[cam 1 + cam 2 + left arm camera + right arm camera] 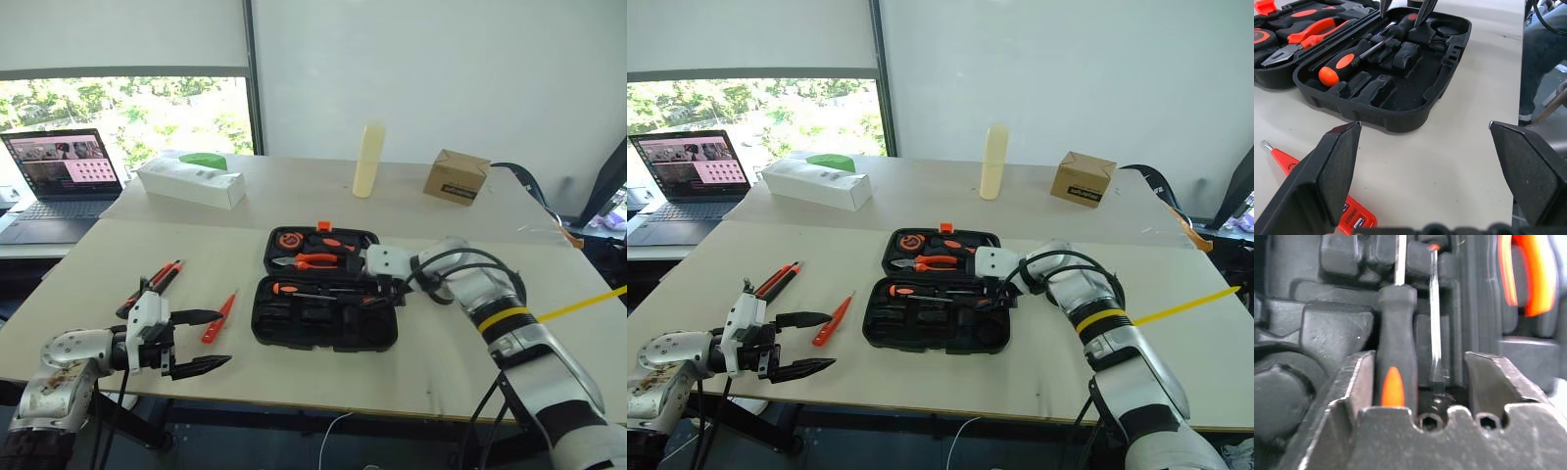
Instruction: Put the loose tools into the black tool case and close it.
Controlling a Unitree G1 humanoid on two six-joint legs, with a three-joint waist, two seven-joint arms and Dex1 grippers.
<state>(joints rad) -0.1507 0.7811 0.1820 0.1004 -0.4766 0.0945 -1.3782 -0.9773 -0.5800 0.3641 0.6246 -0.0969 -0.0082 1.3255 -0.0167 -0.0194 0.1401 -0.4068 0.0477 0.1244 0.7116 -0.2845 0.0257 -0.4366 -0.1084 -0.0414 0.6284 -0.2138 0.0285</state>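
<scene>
A big tan table (294,382) sits by a window. In the middle, the black tool case (323,328) lies open with a screwdriver (1344,61) and pliers (312,260) inside. The right gripper (1418,382) has its fingers apart around a second screwdriver (1396,357). At lower left, the left gripper (201,343) is spread wide, near a slim orange tool (219,317).

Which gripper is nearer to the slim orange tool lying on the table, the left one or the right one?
Left. The left gripper hovers open just in front of the slim orange tool. The right gripper is further away, over the black tool case.
</scene>
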